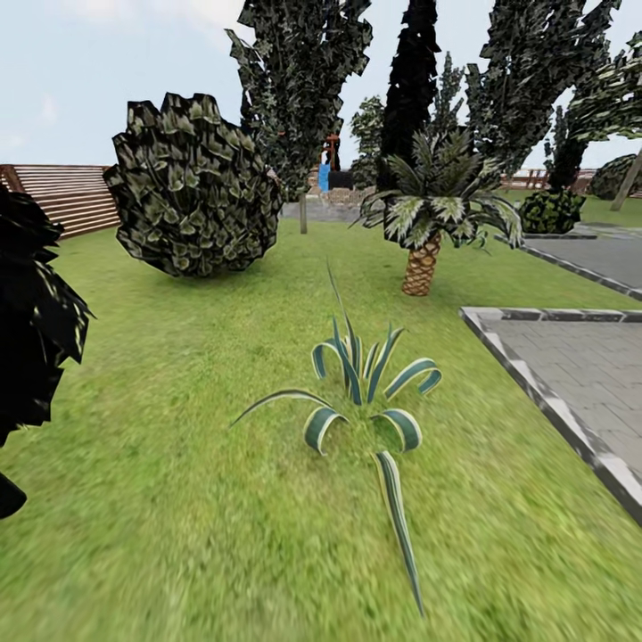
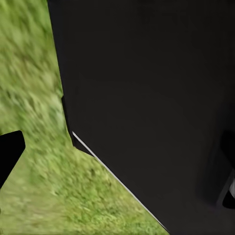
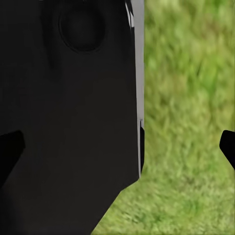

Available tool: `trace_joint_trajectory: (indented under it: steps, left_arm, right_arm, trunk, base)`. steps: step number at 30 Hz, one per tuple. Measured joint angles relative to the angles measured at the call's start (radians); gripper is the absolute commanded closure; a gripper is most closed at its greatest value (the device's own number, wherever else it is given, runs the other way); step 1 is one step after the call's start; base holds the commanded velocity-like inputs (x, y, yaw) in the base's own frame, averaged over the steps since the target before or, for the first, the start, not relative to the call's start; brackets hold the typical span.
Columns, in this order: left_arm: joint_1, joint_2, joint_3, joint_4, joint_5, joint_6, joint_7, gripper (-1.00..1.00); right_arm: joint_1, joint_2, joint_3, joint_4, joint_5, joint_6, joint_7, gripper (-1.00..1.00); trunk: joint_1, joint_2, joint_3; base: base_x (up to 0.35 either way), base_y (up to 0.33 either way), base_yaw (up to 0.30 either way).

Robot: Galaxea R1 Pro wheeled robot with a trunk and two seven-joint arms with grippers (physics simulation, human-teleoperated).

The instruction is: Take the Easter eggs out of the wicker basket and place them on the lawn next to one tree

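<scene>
Green ground, head view: lawn fills the foreground, mottled grass, slightly blurred
Head view, near: striped spiky plant dead ahead, low, long drooping leaves
Head view, mid: round dark shrub to the left; small palm to the right, beyond the spiky plant
Head view, right: grey paved area with a pale kerb
Head view, far: wooden fence at left, tall dark trees, a bit of blue slide between them
Task things: basket and eggs not seen from the head; cannot say where they are; looks like transit across the garden
Left wrist view: black robot body close up, grass beside it, one dark fingertip at the edge; left hand spread or pressed together, cannot tell
Right wrist view: black body panel again, grass beyond; dark tips at both edges, tip one of them, nothing visible between; looks spread, holding nothing
Risk: driving straight on would run the base over the spiky plant; veering right meets the kerb; motion blur could hide the basket from the operator
</scene>
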Motion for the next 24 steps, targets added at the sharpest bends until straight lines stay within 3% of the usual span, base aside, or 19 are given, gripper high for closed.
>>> trace_joint_trajectory:
  steps: [9, 24]
  left_arm:
    - [0.0, 0.0, 0.0, 0.0, -0.001, 0.003, 0.0, -1.0]
    - [0.0, 0.0, 0.0, 0.0, 0.0, 0.001, 0.0, -1.0]
  right_arm:
    - [0.0, 0.0, 0.001, 0.0, 0.003, 0.002, 0.0, -1.0]
    - [0.0, -0.002, 0.002, 0.0, 0.003, 0.002, 0.0, -1.0]
  trunk:
    - [0.0, 0.0, 0.003]
    - [0.0, 0.0, 0.02]
  base:
    - [0.279, 0.201, -0.039]
    - [0.287, 0.207, -0.228]
